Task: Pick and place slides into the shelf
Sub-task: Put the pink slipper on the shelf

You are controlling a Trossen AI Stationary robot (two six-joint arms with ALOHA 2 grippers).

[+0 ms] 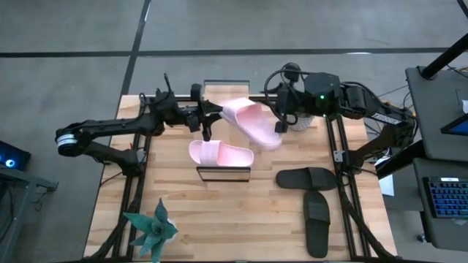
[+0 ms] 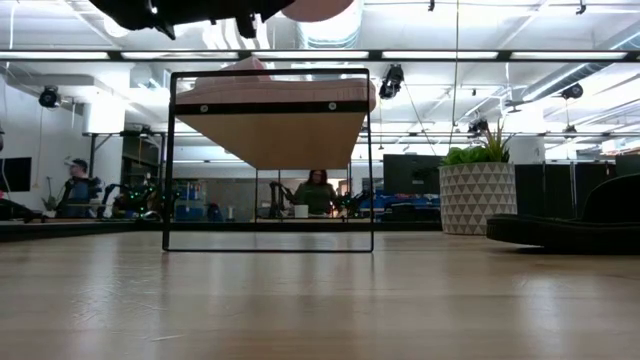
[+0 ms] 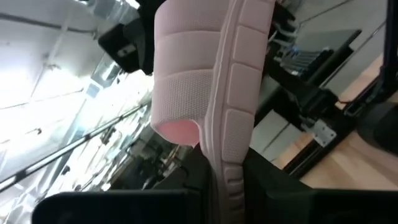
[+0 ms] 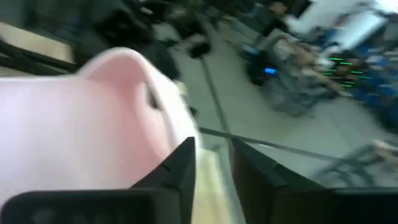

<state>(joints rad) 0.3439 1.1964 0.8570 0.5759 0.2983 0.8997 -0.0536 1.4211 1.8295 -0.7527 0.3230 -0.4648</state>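
Light butcher-block wooden tabletop [image 1: 241, 212] on grey concrete floor [image 1: 219, 25]. Green star-shaped plant [image 1: 151, 228] at its front-left corner. White geometric-patterned planter [image 2: 478, 198] with greenery behind. Ceiling strip lights [image 2: 500, 56], distant desks, seated person [image 2: 317, 192].

pink slide [image 3: 205, 93]: matt ribbed foam | shelf [image 2: 268, 125]: pale wood, thin black metal | table [image 1: 248, 212]: smooth wood
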